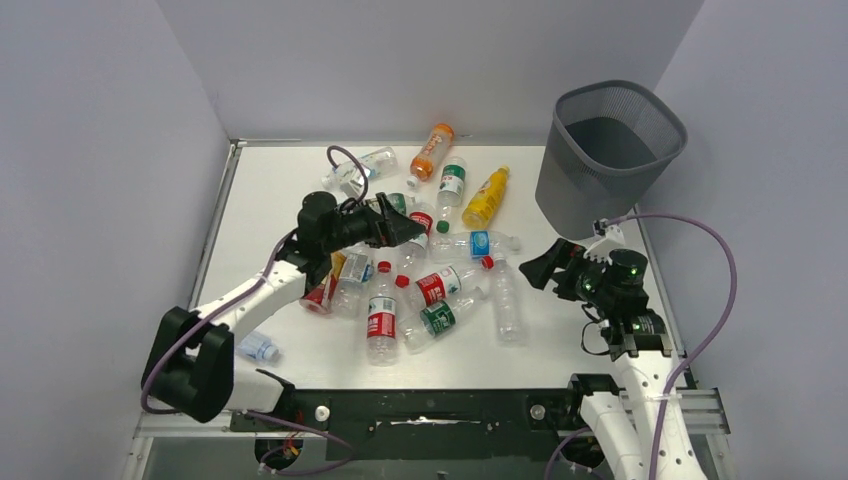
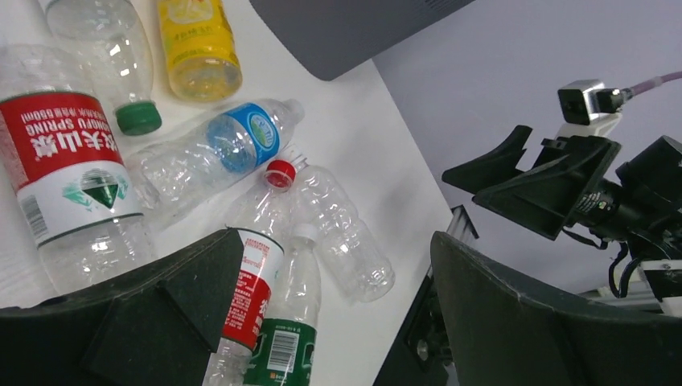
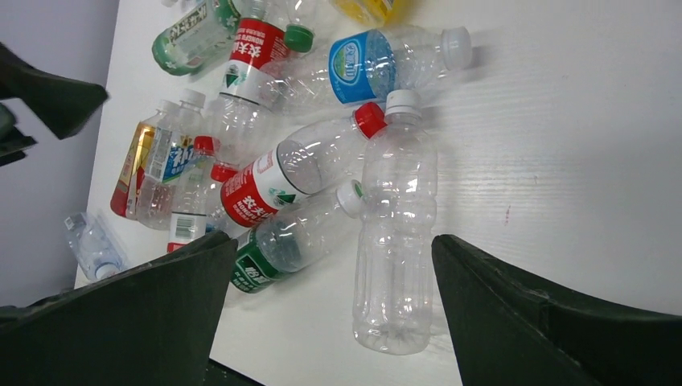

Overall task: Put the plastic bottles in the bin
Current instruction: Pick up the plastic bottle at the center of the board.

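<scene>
Several plastic bottles (image 1: 430,285) lie in a loose pile mid-table, mostly clear with red, green or blue labels. An orange one (image 1: 432,152) and a yellow one (image 1: 485,197) lie farther back. The bin (image 1: 610,150), dark grey mesh, stands at the back right, and I see no bottle inside it. My left gripper (image 1: 405,232) hovers open over the pile's back part, with nothing between its fingers (image 2: 334,241). My right gripper (image 1: 535,268) is open beside a clear unlabelled bottle (image 1: 507,300). That bottle (image 3: 398,241) lies on the table below the spread jaws (image 3: 334,241), untouched.
One small bottle (image 1: 258,347) lies apart at the near left, beside the left arm's base. Grey walls close in the table on three sides. A purple cable (image 1: 720,280) loops from the right arm near the bin. The right arm (image 2: 563,185) shows in the left wrist view.
</scene>
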Action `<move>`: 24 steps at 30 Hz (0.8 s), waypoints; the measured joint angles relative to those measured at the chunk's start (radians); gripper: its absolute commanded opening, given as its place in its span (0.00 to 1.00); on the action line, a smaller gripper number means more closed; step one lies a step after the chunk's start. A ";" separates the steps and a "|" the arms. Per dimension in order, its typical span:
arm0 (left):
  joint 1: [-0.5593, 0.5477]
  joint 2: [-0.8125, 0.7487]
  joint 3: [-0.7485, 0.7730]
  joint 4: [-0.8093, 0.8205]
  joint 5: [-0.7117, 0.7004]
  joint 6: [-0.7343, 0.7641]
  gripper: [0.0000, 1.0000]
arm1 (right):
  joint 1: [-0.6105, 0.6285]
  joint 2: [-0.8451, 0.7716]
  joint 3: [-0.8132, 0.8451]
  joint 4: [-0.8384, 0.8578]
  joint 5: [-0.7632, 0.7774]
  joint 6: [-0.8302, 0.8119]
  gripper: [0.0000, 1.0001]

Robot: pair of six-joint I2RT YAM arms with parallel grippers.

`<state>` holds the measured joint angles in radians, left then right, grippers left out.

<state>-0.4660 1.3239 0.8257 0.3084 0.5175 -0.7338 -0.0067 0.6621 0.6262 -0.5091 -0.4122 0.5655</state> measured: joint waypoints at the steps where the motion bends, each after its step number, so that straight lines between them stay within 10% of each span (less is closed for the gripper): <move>1: 0.014 0.026 -0.014 0.043 0.029 -0.029 0.88 | 0.000 -0.018 -0.001 -0.001 0.001 -0.004 0.98; 14: 0.029 0.178 -0.128 0.415 0.246 -0.295 0.88 | 0.000 0.017 0.002 -0.004 -0.024 -0.037 0.98; 24: 0.009 0.132 -0.070 0.165 0.191 -0.174 0.88 | 0.033 0.144 0.000 0.038 -0.041 -0.033 0.98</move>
<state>-0.4572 1.4555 0.7559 0.4732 0.7082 -0.9077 0.0265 0.8059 0.6266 -0.4709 -0.4534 0.5323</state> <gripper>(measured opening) 0.881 0.979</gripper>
